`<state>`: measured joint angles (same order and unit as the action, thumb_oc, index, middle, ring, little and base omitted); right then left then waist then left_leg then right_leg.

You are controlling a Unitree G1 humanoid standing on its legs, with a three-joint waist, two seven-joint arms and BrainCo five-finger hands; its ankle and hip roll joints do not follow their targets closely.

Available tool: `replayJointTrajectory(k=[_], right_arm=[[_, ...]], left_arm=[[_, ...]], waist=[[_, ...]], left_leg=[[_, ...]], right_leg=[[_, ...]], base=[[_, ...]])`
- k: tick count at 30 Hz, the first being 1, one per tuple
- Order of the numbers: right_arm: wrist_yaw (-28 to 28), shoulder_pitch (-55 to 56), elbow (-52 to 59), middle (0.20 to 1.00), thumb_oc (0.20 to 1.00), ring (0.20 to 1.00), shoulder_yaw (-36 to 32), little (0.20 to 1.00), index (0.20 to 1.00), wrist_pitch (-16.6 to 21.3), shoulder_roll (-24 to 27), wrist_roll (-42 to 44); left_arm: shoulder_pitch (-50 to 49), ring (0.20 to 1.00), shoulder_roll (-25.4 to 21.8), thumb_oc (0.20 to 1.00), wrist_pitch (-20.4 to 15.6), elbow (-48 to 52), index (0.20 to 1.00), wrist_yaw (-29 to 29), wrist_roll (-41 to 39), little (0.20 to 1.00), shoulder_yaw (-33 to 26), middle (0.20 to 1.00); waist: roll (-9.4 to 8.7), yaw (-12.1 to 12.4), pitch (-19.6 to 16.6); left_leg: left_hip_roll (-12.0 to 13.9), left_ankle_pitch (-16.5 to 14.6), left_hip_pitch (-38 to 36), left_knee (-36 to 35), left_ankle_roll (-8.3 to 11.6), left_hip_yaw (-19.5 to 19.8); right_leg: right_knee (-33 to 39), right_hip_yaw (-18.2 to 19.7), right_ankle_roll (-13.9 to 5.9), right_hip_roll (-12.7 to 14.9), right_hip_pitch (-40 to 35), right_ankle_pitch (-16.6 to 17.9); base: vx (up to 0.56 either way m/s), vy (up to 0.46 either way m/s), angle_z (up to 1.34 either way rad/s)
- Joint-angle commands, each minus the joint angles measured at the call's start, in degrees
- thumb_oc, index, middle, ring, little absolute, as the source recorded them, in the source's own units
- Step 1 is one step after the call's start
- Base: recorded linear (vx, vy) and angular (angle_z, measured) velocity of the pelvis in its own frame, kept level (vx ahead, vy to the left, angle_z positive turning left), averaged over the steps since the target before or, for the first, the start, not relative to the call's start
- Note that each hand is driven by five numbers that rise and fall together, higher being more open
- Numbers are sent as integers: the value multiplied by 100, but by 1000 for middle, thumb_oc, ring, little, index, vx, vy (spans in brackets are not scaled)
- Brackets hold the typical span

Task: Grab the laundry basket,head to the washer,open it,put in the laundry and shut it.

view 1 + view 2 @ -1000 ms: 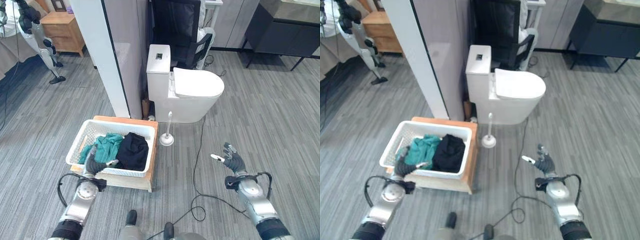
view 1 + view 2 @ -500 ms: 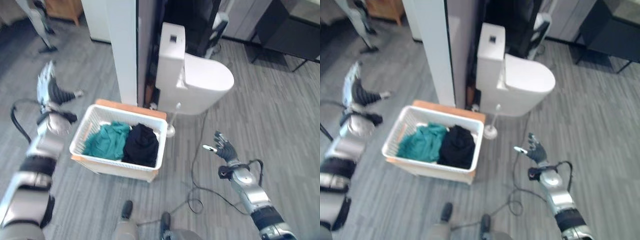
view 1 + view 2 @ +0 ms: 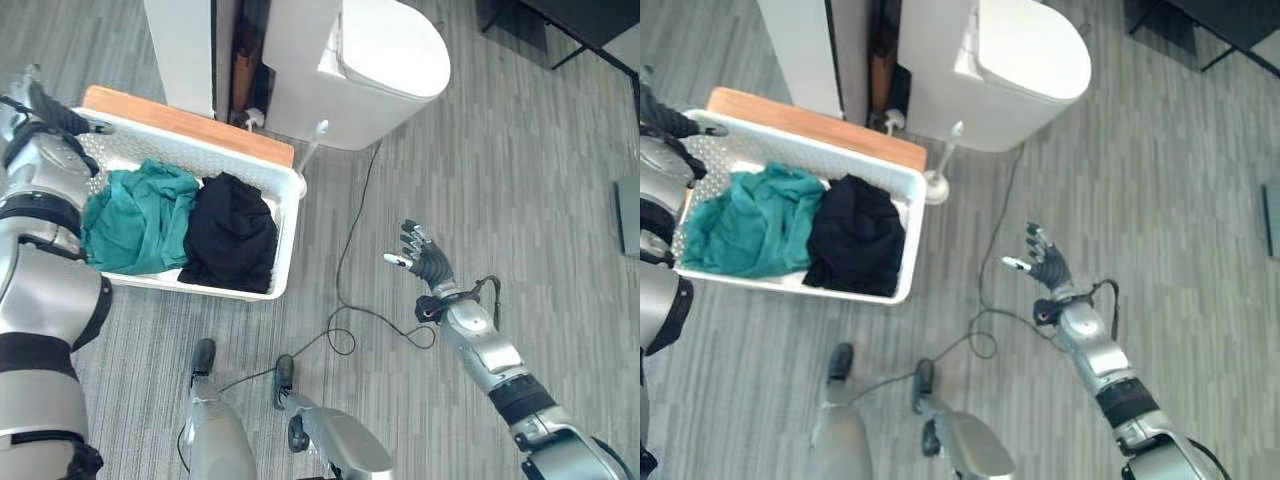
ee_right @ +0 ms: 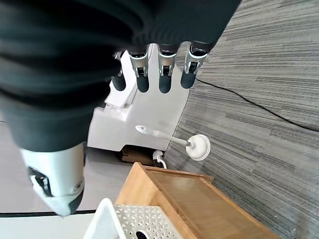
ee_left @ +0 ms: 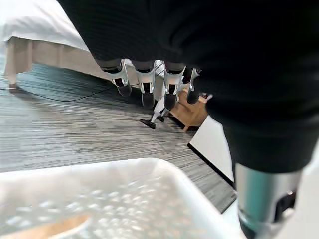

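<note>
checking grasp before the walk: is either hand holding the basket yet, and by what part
Nothing is held. The left hand is open over the laundry basket rim's far corner; the right hand is open above the floor.

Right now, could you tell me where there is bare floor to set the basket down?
Bare floor lies between the laundry basket and the open right hand, and right of the toilet. It is crowded behind the basket, by the toilet brush and wooden platform.

My left hand [image 3: 40, 103] sits out at about ten o'clock, arm raised along that side, fingers [image 5: 147, 92] straight and spread with nothing in them. My right hand [image 3: 425, 265] is out at about four o'clock, forearm angled up from the lower corner, palm open, fingers [image 4: 165, 74] fanned and relaxed, thumb held apart. Neither hand touches anything.
</note>
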<state>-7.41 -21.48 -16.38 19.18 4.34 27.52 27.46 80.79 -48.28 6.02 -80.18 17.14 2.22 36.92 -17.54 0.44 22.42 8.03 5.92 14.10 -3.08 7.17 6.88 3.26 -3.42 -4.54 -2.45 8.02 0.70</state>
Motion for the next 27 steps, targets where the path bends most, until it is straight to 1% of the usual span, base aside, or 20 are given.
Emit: replayJointTrajectory(k=[1, 4, 11, 13, 15, 16, 19, 27], right_arm=[[69, 258, 330, 1000, 1000, 1000, -488, 1000, 1000, 483, 212, 175], [100, 384, 432, 1000, 1000, 1000, -597, 1000, 1000, 508, 233, 157], [155, 422, 477, 1000, 1000, 1000, -551, 1000, 1000, 493, 225, 174], [179, 377, 477, 1000, 1000, 1000, -500, 1000, 1000, 444, 214, 198], [206, 358, 487, 1000, 1000, 1000, -462, 1000, 1000, 418, 238, 202], [213, 315, 492, 1000, 1000, 1000, -429, 1000, 1000, 373, 273, 214], [192, 278, 443, 1000, 1000, 1000, -417, 1000, 1000, 333, 307, 238], [190, 105, 502, 1000, 1000, 1000, -364, 1000, 1000, 300, 462, 298]], left_arm=[[283, 1000, -381, 1000, -97, -13, 1000, 196, 144, 1000, 256, 1000], [22, 1000, -636, 1000, -82, -7, 1000, 107, 234, 1000, 147, 1000], [-360, 1000, -720, 1000, -41, -74, 1000, -21, 378, 1000, 21, 1000], [-586, 1000, -668, 1000, -53, -203, 1000, -149, 99, 1000, -207, 1000], [-649, 1000, -668, 1000, -57, -265, 1000, -195, -4, 1000, -280, 1000], [-761, 1000, -636, 1000, -69, -352, 1000, -283, -283, 1000, -440, 1000], [-865, 1000, -601, 1000, -63, -410, 1000, -369, -514, 1000, -569, 1000], [-896, 1000, -503, 1000, -71, -520, 1000, -408, -709, 1000, -620, 1000]], waist=[[-23, 209, -354], [-72, 235, -349], [-137, 212, -367], [-163, 208, -357], [-164, 188, -363], [-180, 180, -349], [-181, 172, -332], [-203, 143, -220]], left_leg=[[537, -188, -7, 193, -47, -14], [548, -179, 26, 156, -30, 8], [574, -167, 67, 124, -14, 34], [581, -177, 71, 131, -17, 26], [594, -179, 65, 123, -15, 11], [617, -181, 55, 120, -15, -6], [633, -183, 38, 112, -15, -22], [664, -190, 50, 147, -7, -53]], right_leg=[[-259, 104, -594, 778, 163, 289], [-218, 48, -597, 775, 168, 301], [-188, 3, -592, 759, 179, 323], [-177, 11, -592, 750, 181, 344], [-172, 23, -591, 741, 182, 352], [-163, 25, -591, 734, 190, 365], [-156, 37, -590, 726, 197, 379], [-166, 61, -576, 713, 239, 409]], base=[[18, -36, 0], [3, -2, 1], [3, -6, 3], [0, 0, 0], [0, 0, 0], [0, 0, 0], [0, 0, 0], [1, -1, 0]])
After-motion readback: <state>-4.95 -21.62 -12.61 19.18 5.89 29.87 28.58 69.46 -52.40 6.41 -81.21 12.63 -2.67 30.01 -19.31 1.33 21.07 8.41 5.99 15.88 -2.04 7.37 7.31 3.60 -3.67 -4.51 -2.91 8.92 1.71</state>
